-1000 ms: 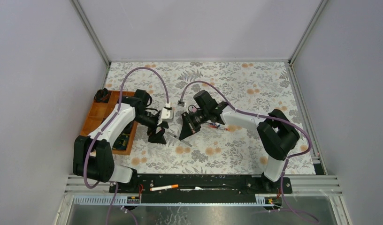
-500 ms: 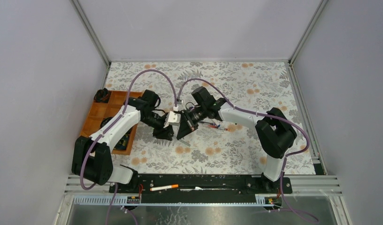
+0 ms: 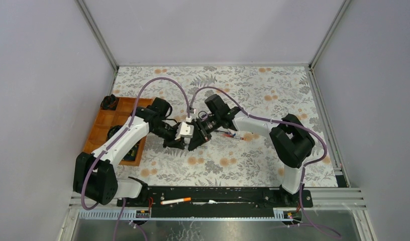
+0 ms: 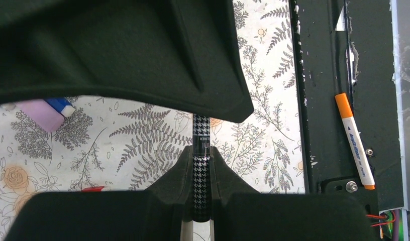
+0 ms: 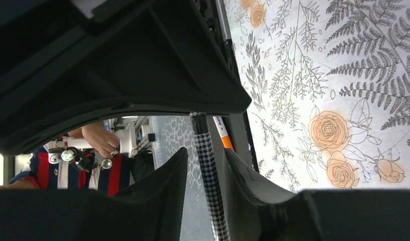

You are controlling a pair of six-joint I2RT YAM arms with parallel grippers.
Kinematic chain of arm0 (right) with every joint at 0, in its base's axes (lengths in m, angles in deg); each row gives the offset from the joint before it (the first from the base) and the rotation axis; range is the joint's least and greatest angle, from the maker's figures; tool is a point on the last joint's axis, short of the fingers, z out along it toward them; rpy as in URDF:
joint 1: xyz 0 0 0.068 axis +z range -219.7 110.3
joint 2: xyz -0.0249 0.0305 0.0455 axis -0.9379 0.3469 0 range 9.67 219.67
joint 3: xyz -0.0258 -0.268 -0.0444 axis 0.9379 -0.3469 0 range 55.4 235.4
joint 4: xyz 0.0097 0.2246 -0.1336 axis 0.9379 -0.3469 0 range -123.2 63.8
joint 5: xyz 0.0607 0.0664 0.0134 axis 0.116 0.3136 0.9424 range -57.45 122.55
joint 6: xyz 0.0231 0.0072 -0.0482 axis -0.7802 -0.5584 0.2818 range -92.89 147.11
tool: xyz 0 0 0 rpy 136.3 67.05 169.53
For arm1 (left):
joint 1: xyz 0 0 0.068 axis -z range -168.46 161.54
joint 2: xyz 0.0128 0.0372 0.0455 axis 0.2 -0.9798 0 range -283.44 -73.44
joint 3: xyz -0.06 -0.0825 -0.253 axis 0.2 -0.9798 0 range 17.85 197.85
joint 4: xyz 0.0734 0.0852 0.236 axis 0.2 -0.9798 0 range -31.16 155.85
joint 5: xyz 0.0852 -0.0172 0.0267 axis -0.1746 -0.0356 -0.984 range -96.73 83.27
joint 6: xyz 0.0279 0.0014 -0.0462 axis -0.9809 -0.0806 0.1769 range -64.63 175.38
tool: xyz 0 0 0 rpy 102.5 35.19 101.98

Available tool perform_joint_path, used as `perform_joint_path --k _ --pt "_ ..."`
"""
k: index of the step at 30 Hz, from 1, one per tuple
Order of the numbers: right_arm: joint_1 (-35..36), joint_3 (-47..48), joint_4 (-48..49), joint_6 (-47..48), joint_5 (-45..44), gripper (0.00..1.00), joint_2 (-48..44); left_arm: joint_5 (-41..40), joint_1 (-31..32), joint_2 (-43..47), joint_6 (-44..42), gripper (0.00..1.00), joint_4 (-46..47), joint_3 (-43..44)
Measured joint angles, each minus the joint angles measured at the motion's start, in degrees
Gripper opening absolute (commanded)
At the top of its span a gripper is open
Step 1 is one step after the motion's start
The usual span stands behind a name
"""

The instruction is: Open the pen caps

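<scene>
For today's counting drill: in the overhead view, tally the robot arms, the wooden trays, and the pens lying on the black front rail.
Robot arms: 2
Wooden trays: 1
Pens on the black rail: 1
Total: 4

floral table (image 3: 273,85): wooden tray (image 3: 100,125) at left edge; few pens (image 3: 233,135), perhaps three, lying mid-table.
</scene>
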Motion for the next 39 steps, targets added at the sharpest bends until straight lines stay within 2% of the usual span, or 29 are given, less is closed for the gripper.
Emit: perform_joint_path --k 2,4,5,15,22,28,32,39 --pt "0.4 0.0 0.0 -0.1 0.6 0.25 0.8 -0.2 0.5 0.2 0.0 0.0 0.0 0.0" --pt "0.5 0.0 0.0 0.0 1.0 0.04 1.3 -0.4 0.8 0.2 0.0 0.0 -0.1 0.0" --pt "0.5 0.0 0.0 0.0 2.1 0.0 1.4 -0.7 0.9 0.2 -0.2 0.0 -0.1 0.0" --pt "-0.9 -2.7 1.0 2.8 -0.3 0.0 -1.6 -3.5 0.9 0.1 -4.4 0.0 1.4 0.7" --pt "-5.2 -7.6 -8.8 6.2 -7.1 0.0 -5.8 -11.3 -11.5 -2.9 -10.2 0.0 -3.0 6.3" --pt "-8.0 -9.4 -13.4 7.6 -12.5 0.0 -8.0 -10.9 -13.8 -3.8 -9.3 0.0 -1.3 4.6" --pt "-12.3 -9.6 -14.1 7.1 -22.7 0.0 -12.2 -10.0 -13.8 -4.4 -0.6 0.05 6.4 -1.4" --pt "-16.8 -13.9 -12.4 3.3 -51.3 0.0 -17.7 -12.1 -13.6 -10.6 16.6 0.1 23.7 -9.0"
